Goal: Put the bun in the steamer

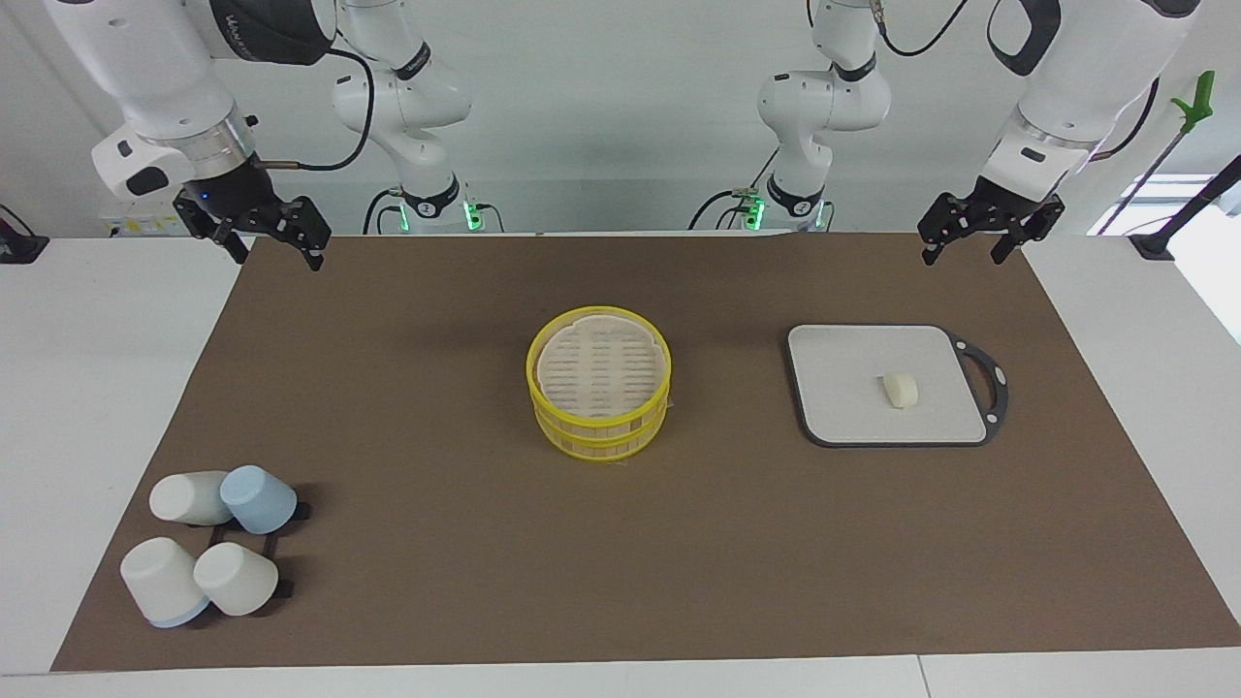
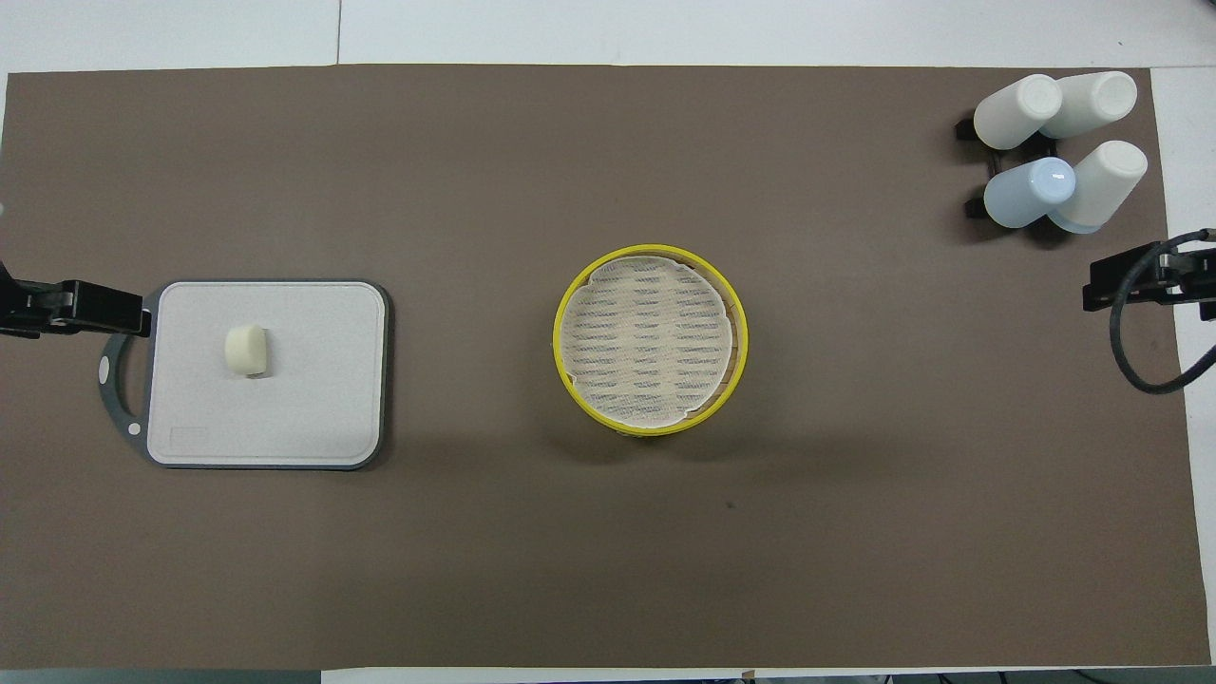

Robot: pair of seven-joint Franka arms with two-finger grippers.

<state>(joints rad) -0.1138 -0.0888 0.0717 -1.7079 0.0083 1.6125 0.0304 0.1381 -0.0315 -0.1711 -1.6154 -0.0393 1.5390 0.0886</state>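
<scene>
- The bun (image 1: 900,389) lies on the grey cutting board (image 1: 843,388), toward the board's handle end; nothing touches it; we have not yet taken it up.
- We judge it light and soft — a smooth dough lump that would dent under a hard squeeze and might stick to the pads; we would take it across its short width, fingers low on its flanks, closing only until it stops slipping.
- The cutting board sits flat on the brown mat (image 1: 620,543) toward the left arm's end of the table, its looped handle (image 1: 987,388) pointing that way too.
- The steamer (image 1: 599,396) stands at the middle of the mat, well apart from the board; its yellow-rimmed tiers are stacked, and a pale woven liner covers the slatted floor of the top tier; it holds nothing, so the bun has an open landing place.
- The left gripper (image 1: 974,242) hangs high over the mat, above the board's end of the table — its fingers spread wide, holding nothing; we judge it the natural arm for the pick.
- The right gripper (image 1: 276,250) waits over the opposite side of the mat, fingers likewise apart and empty.
- Four cups (image 1: 208,557), three white and one blue, lie tipped on a black rack toward the right arm's end, farther from the robots than the steamer.
</scene>
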